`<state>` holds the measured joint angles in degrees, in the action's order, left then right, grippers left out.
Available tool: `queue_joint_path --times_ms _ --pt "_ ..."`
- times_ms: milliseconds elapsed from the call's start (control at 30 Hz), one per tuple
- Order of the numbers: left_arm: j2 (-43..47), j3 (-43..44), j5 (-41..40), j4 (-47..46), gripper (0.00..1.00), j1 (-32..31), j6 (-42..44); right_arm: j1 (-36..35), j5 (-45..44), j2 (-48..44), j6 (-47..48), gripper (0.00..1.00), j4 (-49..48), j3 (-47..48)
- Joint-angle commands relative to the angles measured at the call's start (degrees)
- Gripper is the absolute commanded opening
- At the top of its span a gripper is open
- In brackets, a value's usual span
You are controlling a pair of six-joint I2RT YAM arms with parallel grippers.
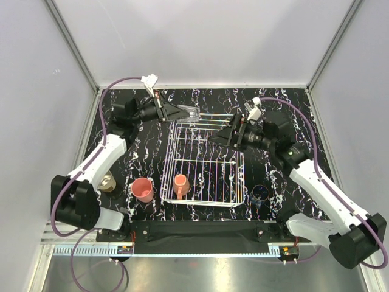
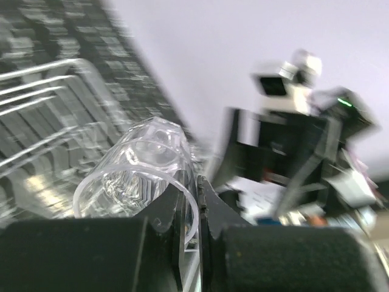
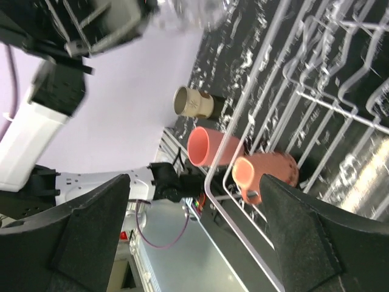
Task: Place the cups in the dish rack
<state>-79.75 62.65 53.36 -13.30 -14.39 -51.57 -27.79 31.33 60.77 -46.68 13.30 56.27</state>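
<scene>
My left gripper (image 1: pixel 181 112) is shut on the rim of a clear glass (image 1: pixel 191 114), held on its side over the far edge of the white dish rack (image 1: pixel 203 203). In the left wrist view, one finger sits inside the clear glass (image 2: pixel 137 176) and the other outside its wall. My right gripper (image 1: pixel 217 137) hangs open and empty above the rack's far right part. An orange mug (image 1: pixel 180 184) stands inside the rack near its front left corner. On the table stand a pink tumbler (image 1: pixel 143 189), a cream cup (image 1: pixel 107 181) and a dark blue cup (image 1: pixel 262 193).
The right wrist view looks between open fingers (image 3: pixel 91 231) at the pink tumbler (image 3: pixel 213 148), orange mug (image 3: pixel 264 173), cream cup (image 3: pixel 193 102) and rack bars (image 3: pixel 273 73). White enclosure walls ring the black marbled table (image 1: pixel 285 106). The right arm (image 2: pixel 298 140) is close to the glass.
</scene>
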Motion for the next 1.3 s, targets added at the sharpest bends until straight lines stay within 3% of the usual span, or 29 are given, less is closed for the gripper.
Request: queue_joint_path --times_ms 0,133,167,300,467,700,1033,1200,1267 --pt "1.4 -2.9 9.9 -31.0 0.0 -1.3 -16.6 -3.5 -4.0 2.9 -2.1 0.96 -15.9 0.2" --pt "-1.8 -4.9 10.9 -50.8 0.0 -2.5 -34.6 -5.6 -5.4 4.8 0.0 0.96 -20.2 0.2" --pt "-2.9 -5.3 11.0 -59.8 0.0 -2.5 -38.0 -5.7 -5.6 4.8 0.4 0.96 -20.9 0.0" --pt "-7.3 -5.1 10.2 -72.1 0.0 -2.8 -49.0 -5.7 -5.9 3.9 2.5 0.94 -22.7 0.4" --pt "-7.1 -4.9 10.7 -68.6 0.0 -3.6 -47.2 -5.7 -3.8 4.2 4.2 0.91 -24.2 3.0" --pt "-6.7 -4.3 12.4 -64.5 0.0 -5.7 -43.9 -5.6 -3.6 6.5 9.8 0.86 -17.6 10.2" --pt "-7.3 -4.1 12.8 -64.0 0.0 -6.3 -43.3 -5.7 1.5 7.6 8.7 0.72 -21.3 10.1" --pt "-7.3 -4.1 13.0 -64.3 0.0 -6.3 -43.4 -5.7 1.7 7.6 8.1 0.59 -22.4 9.1" --pt "-7.4 -4.0 13.0 -64.2 0.0 -6.5 -43.4 -5.7 1.2 7.3 8.0 0.45 -22.5 9.1"
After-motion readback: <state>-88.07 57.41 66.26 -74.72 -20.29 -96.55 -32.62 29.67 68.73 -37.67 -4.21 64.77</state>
